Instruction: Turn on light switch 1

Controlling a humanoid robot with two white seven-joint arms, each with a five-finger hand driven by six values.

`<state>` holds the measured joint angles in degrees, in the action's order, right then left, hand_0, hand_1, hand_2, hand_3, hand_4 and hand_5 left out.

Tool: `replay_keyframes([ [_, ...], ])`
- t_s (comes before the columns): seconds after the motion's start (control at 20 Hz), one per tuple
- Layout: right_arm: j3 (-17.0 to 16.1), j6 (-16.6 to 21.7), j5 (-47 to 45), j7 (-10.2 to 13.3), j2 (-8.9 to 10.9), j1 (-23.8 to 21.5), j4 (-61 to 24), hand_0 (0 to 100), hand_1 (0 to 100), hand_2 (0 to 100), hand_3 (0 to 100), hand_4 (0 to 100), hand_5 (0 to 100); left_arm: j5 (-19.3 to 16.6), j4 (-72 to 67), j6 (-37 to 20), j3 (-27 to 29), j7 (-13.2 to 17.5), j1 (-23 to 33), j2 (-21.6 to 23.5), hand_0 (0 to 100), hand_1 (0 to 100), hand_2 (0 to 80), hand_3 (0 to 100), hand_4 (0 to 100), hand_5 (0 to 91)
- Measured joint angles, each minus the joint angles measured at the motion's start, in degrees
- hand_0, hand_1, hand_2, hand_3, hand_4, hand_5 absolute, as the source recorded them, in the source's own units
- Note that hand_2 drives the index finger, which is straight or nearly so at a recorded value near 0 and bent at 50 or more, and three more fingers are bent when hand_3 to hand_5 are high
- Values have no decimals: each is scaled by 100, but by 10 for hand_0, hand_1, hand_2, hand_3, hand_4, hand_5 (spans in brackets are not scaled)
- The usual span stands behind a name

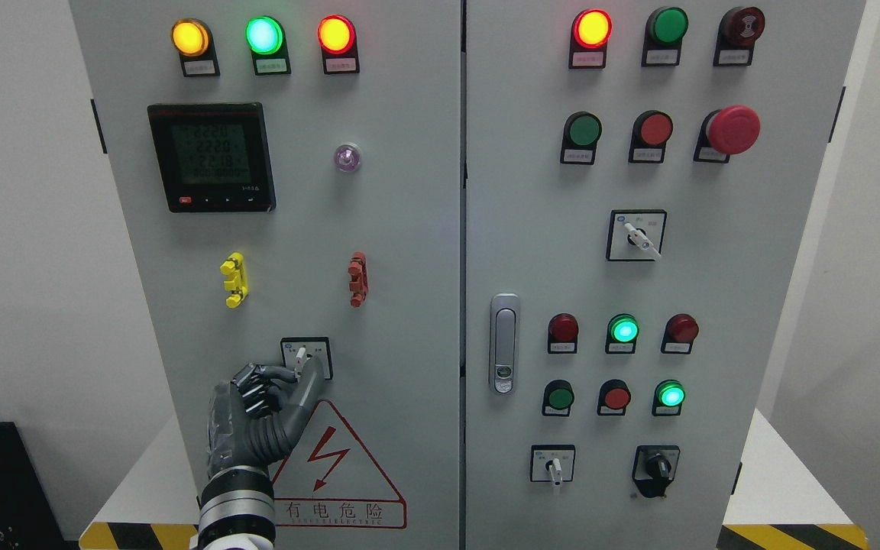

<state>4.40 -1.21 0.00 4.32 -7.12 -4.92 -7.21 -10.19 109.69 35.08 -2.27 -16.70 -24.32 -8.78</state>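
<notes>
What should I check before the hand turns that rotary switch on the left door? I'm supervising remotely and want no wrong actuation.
1. Left hand at the target rotary switch above the warning triangle: ok, fingers reach its plate.
2. Grip on the switch's white lever: cannot tell; a fingertip and the thumb sit beside it, but closure isn't clear.
3. Lever's present position: points roughly upward; on or off cannot be told, the labels are too small.
4. Nearby red terminal and yellow terminal clear of the hand: ok, both are well above it.
5. Right hand out of the way: ok, not in view.
6. Cabinet powered: ok, the meter is lit.
</notes>
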Motion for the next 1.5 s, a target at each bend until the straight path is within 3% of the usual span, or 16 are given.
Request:
replay_keyframes([
  [0.3,0,0,0,0,0,0,0,0,0,0,0,0,0,-12,0,5,-5,0,-8,-1,238,666,633,966,961,860],
  [0.85,0,0,0,0,0,0,0,0,0,0,0,0,0,-17,0,9,-19,-4,-12,-1,420,658,637,966,965,861],
  [1.5,0,5,0,0,0,0,0,0,0,0,0,0,0,-5,0,40,-23,-26,-13,-2,556,623,644,969,968,861],
])
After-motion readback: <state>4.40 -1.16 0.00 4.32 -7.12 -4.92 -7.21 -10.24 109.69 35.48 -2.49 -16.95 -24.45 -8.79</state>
